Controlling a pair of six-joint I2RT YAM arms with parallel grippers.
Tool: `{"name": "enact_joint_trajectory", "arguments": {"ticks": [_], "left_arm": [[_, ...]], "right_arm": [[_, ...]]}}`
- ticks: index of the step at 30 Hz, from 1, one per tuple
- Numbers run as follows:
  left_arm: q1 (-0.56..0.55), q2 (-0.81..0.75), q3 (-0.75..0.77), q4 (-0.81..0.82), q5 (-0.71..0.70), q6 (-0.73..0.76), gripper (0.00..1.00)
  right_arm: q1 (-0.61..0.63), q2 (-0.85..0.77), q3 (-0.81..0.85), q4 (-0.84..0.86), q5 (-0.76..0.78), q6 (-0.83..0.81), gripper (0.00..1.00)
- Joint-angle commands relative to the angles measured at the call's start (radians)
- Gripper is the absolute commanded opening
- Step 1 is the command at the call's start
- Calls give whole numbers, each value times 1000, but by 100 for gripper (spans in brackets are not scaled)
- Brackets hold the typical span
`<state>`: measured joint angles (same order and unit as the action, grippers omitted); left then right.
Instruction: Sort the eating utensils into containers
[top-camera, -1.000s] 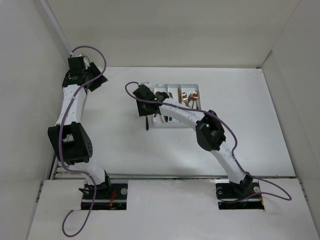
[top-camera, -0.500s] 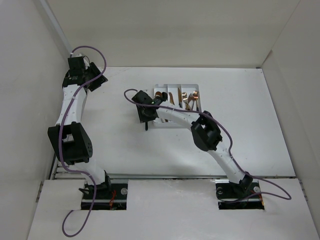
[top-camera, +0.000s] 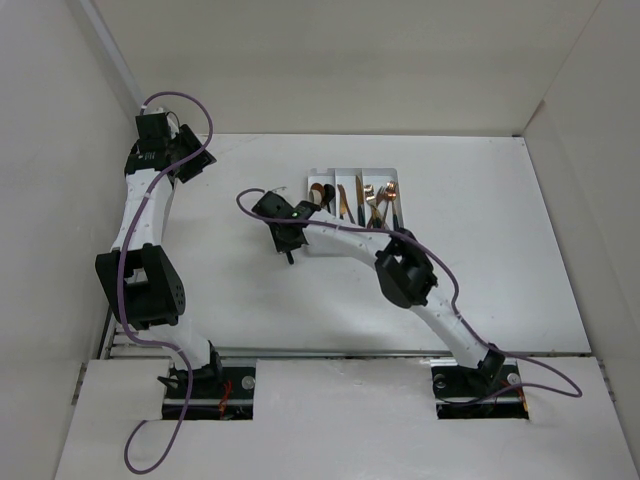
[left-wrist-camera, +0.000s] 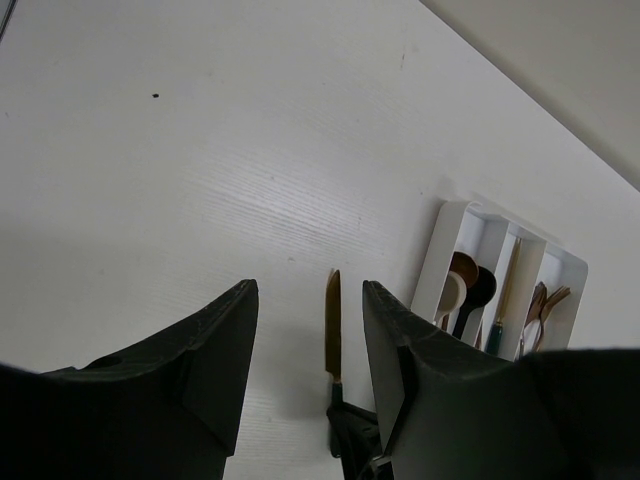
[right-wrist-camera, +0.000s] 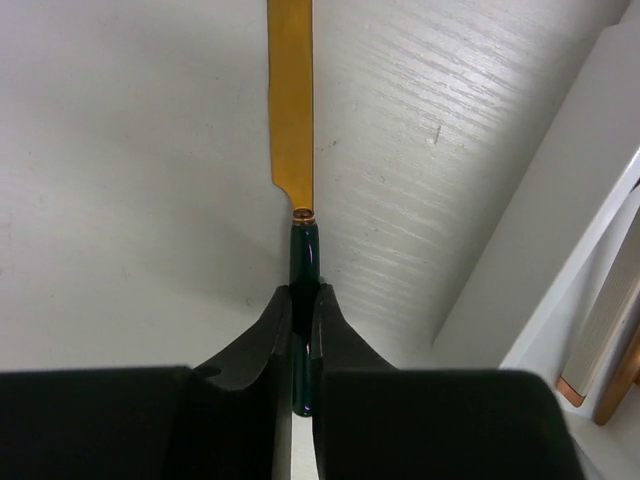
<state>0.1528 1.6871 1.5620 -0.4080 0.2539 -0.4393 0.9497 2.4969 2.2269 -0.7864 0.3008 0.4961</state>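
My right claw (right-wrist-camera: 302, 300) pinches the knife (right-wrist-camera: 291, 100) by its dark handle, just left of the tray's (right-wrist-camera: 560, 270) left wall. The table (left-wrist-camera: 150, 150) stretches leftward. My left claw (left-wrist-camera: 306, 300) gapes at the far left.

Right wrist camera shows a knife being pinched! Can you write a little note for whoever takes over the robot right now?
Right tool: shut on the knife by its dark green handle. The gold blade is over the table, just outside the tray on its left side.
Left tool: open, holding nothing, at the table's back-left.
Done: spoons and other utensils lie in the tray's three compartments.
Left: put the knife into a compartment, probably the middle one, which seems to hold a similar piece. No other loose utensil shows.
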Motion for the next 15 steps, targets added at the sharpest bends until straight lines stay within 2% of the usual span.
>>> {"name": "enact_joint_trajectory", "arguments": {"ticks": [1, 8, 12, 15], "left_arm": [[5, -38, -2, 24, 7, 4, 43], [5, -38, -2, 24, 7, 4, 43], [5, -47, -2, 24, 7, 4, 43], [5, -47, -2, 24, 7, 4, 43]], "right_arm": [[4, -24, -35, 18, -48, -37, 0], [4, -234, -35, 157, 0, -47, 0], [-83, -321, -96, 167, 49, -4, 0], [-202, -358, -203, 176, 70, 36, 0]]}}
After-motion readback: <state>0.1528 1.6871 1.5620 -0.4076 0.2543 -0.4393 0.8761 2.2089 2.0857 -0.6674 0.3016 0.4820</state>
